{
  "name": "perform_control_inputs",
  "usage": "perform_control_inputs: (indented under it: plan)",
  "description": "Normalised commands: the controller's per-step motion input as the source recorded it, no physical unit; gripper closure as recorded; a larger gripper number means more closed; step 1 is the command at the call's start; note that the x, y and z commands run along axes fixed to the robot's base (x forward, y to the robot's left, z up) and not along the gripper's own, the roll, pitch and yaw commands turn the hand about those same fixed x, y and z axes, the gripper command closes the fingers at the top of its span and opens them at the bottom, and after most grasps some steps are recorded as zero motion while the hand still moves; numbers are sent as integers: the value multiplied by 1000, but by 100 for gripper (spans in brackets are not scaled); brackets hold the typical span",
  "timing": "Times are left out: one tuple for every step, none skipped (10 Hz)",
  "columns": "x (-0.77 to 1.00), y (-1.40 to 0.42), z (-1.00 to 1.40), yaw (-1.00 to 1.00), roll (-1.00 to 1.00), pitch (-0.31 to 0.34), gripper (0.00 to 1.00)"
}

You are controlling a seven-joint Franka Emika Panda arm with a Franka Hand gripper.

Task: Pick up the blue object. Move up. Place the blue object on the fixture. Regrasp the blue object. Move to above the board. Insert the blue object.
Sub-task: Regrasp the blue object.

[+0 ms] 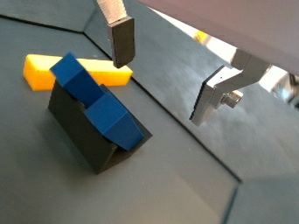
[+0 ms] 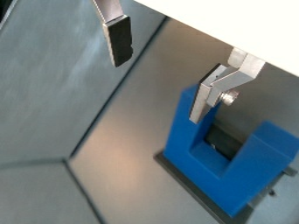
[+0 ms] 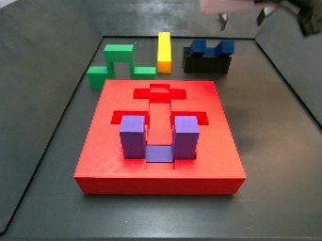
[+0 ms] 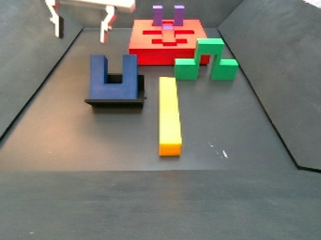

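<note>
my two side cameras face each other along the desk: one looks from the edge nearest the board (image 3: 160, 132) toward the far fixture (image 3: 208, 64), the other from the opposite edge, fixture (image 4: 113, 99) close, board (image 4: 167, 42) far. both wrist cameras ride close behind the gripper (image 1: 176, 66), looking down; both share the blue object (image 2: 228, 153).

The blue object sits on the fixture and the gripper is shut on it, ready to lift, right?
Not quite. The blue object does sit on the fixture, but the gripper is open and empty, up and apart from the block. Both wrist views show the fingers spread with nothing between them.
</note>
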Motion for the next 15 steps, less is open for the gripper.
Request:
perform_control_inputs:
  plan:
    - [0,0,-563,791,497,-37,0]
    - [0,-134,-477,677,531,0,0]
    - [-129,-231,-300,426,751,37,0]
    - [-217,-220,-57,283,860,171,0]
    - [-29,-266,-134,317,837,100,0]
    - [0,-223,-137,243,449,0,0]
    - [-43,-106,0,123,131,0,0]
    - [0,-97,0,0,60,0,0]
    - [423,-14,-203,51,254,0,0]
    - [337,0,-283,71,166,0,0]
    - [143,0,-194,3,120,20,0]
    - [166,0,-231,6,186,49,0]
    - [183,26,-400,54,131,0,0]
    - [194,106,-503,143,0,0,0]
    - [120,54,-377,126,0,0,0]
